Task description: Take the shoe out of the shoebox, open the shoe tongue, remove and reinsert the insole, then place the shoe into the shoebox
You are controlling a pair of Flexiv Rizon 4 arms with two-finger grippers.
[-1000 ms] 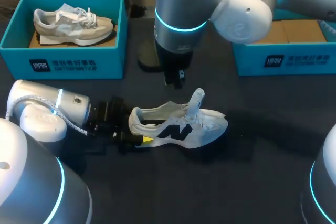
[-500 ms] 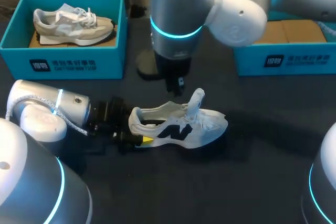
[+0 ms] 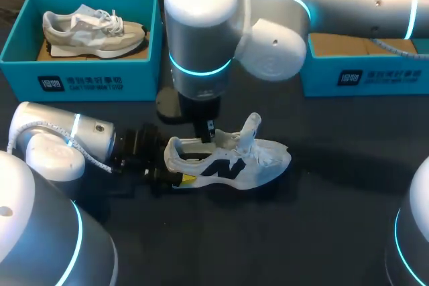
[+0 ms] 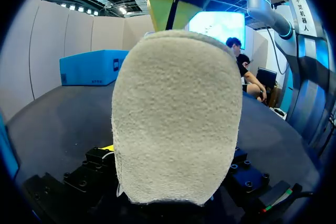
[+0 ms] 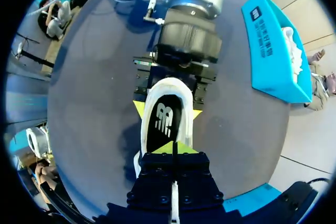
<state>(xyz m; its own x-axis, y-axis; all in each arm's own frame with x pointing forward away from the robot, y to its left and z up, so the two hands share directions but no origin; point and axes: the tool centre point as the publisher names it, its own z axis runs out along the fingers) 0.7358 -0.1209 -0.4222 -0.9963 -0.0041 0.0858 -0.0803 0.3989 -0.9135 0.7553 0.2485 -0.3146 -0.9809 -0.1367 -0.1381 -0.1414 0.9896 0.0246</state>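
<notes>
1. We count two arms and two grippers. Nearest, our left arm (image 3: pixel 64 142) lies low along the near left of the table (image 3: pixel 322 219). The left gripper (image 5: pixel 168 109) is clamped on the heel of the white shoe (image 3: pixel 231 162), with one yellow tip pressed to each side.
2. We count two shoes. The white shoe, the one out on the table, stands upright on its sole at the middle with its toe pointing right. Its tongue (image 3: pixel 251 127) is raised.
3. One insole (image 5: pixel 165 121), dark with a white mark, lies inside the white shoe's opening.
4. Our right arm (image 3: pixel 201 38) comes in from the far right and hangs straight down over the shoe. The right gripper (image 5: pixel 173 148) sits just above the heel end of the opening, its two yellow tips pressed together with nothing between them. They do not touch the insole.
5. We count two teal shoeboxes, both at the far side. The left shoebox (image 3: pixel 80 75) holds the second, grey shoe (image 3: pixel 94 31), lying with its toe to the right. The right shoebox (image 3: pixel 365 75) stands well apart from it.
6. The table is dark and matte.
</notes>
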